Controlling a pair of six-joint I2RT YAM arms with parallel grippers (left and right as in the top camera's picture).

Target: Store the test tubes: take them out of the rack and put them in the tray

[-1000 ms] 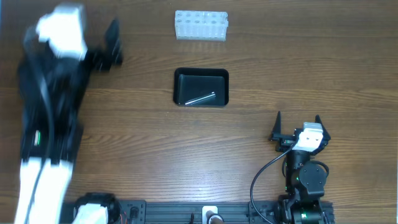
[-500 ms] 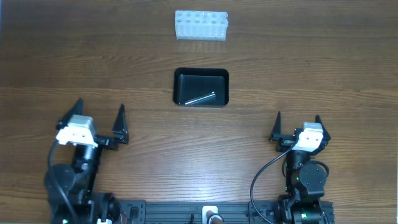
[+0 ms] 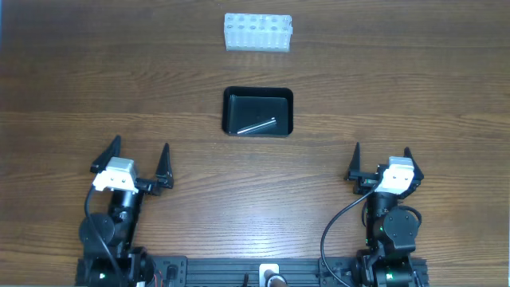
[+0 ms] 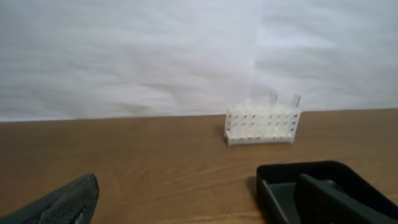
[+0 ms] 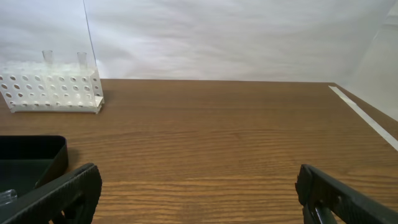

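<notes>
The white test tube rack point(image 3: 257, 33) stands at the table's far middle. From the left wrist view, the rack point(image 4: 262, 123) holds two upright tubes point(image 4: 296, 99). In front of it lies the black tray point(image 3: 258, 94) with one test tube point(image 3: 256, 126) flat inside. My left gripper point(image 3: 141, 145) is open near the front left, well away from the tray point(image 4: 292, 177). At the front right my right gripper point(image 3: 382, 150) is open too, holding nothing. Its wrist view shows the rack point(image 5: 53, 90), the tray's corner point(image 5: 31, 158) and the lying tube's end point(image 5: 6, 196).
Bare wooden table surrounds the rack and tray. A white wall rises behind the table's far edge. In the right wrist view a pale strip point(image 5: 364, 118) marks the table's side. Both arm bases stand on a black rail point(image 3: 255, 271) along the front edge.
My left arm has swung down from a raised position at the far left and settled near the front edge with its gripper open. The right arm, rack and tray have not moved.
</notes>
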